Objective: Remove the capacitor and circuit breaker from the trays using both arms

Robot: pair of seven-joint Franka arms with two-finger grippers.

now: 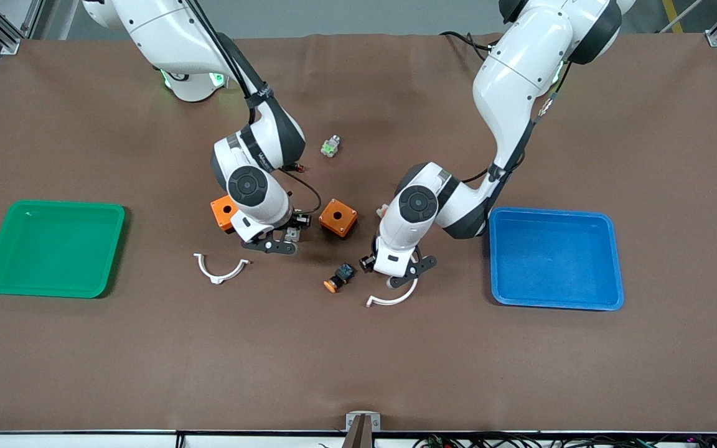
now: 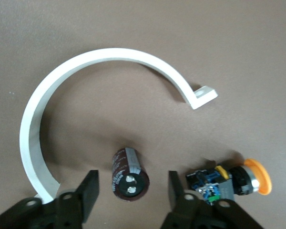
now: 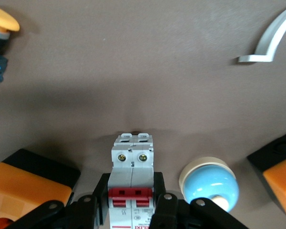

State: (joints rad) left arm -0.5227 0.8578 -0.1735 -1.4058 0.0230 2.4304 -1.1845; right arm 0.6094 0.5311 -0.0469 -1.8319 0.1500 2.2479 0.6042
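**Black fingers bracket both parts, the breaker between the orange boxes**

Black fingers of the left gripper (image 2: 132, 191) stand spread on either side of the capacitor (image 2: 129, 174), which stands upright on the table (image 1: 358, 361) inside a white curved clip (image 2: 62, 95), beside the orange-capped button (image 2: 231, 180). The right gripper (image 3: 132, 202) is clenched on the breaker (image 3: 132, 167), gripping it at its red toggles; the breaker sits between two orange boxes (image 1: 338, 218), next to a pale blue knob (image 3: 209, 183).
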